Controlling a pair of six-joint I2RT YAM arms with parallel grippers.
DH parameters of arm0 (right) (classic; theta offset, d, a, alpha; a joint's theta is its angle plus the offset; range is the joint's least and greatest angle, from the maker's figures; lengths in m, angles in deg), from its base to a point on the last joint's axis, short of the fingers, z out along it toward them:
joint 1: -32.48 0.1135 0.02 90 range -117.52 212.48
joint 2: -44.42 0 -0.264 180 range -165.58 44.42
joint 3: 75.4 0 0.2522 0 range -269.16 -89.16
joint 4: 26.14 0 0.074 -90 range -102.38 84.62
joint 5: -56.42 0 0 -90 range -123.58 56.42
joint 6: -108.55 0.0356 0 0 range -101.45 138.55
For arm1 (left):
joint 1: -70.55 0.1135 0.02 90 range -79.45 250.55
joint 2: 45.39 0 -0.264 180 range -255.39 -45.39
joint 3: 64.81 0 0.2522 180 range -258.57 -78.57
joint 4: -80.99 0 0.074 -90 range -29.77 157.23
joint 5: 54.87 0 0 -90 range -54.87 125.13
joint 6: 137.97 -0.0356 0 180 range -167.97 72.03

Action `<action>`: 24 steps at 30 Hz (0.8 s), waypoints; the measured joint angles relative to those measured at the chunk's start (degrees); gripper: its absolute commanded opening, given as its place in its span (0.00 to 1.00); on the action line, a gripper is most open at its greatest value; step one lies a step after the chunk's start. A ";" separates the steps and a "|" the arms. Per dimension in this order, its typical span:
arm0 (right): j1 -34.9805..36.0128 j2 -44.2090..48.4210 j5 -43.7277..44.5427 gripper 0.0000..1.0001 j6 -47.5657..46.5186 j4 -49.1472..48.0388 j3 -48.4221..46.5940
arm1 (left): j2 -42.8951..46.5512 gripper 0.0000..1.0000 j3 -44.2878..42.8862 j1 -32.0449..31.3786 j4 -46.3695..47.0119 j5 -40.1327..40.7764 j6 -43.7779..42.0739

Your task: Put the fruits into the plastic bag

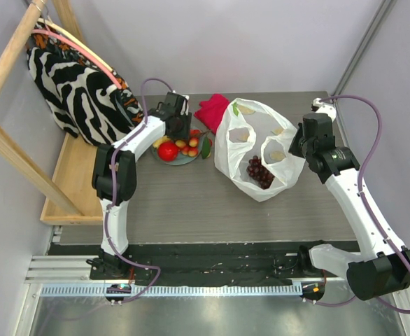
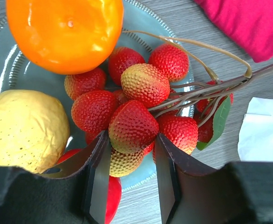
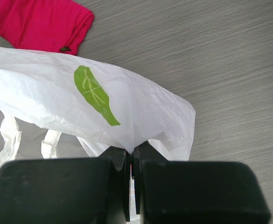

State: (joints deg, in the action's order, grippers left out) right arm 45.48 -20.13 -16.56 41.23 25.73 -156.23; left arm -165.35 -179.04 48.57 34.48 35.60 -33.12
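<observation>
The plastic bag (image 1: pixel 240 133) lies open at centre right, with the dark grape bunch (image 1: pixel 259 171) inside. My right gripper (image 1: pixel 296 143) is shut on the bag's right edge (image 3: pixel 141 102), pinching a fold between its jaws (image 3: pixel 132 151). On the grey-green plate (image 1: pixel 180 161) lie the red apple (image 1: pixel 167 151), the yellow fruit (image 2: pixel 22 128), the orange (image 2: pixel 64 32) and the cluster of small red-yellow fruits (image 2: pixel 134 100). My left gripper (image 2: pixel 131 144) hangs low over the plate, closed. Its fingers straddle one fruit of the cluster, pressed to its sides.
A crimson cloth (image 1: pixel 212 108) lies behind the plate and bag. A zebra-striped fabric bag (image 1: pixel 72 87) hangs from a wooden rack (image 1: pixel 9 56) at the left, over a wooden tray. Grey walls close in at the back and on both sides.
</observation>
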 measured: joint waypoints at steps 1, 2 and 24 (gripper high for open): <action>0.00 0.00 0.00 0.01 0.00 0.00 0.00 | 0.00 0.12 0.15 0.00 0.22 -0.33 0.11; 0.00 0.00 0.00 0.01 0.00 -0.02 0.00 | 0.00 0.08 0.28 0.00 0.39 -0.52 0.17; 0.00 0.09 0.04 0.01 0.04 -0.35 0.00 | 7.82 0.00 7.58 0.57 6.82 -8.87 6.03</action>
State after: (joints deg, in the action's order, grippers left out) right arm 45.48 -20.05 -16.52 41.27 25.38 -156.23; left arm -157.53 -171.46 49.14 41.30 26.73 -27.09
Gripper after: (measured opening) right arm 0.030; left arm 0.424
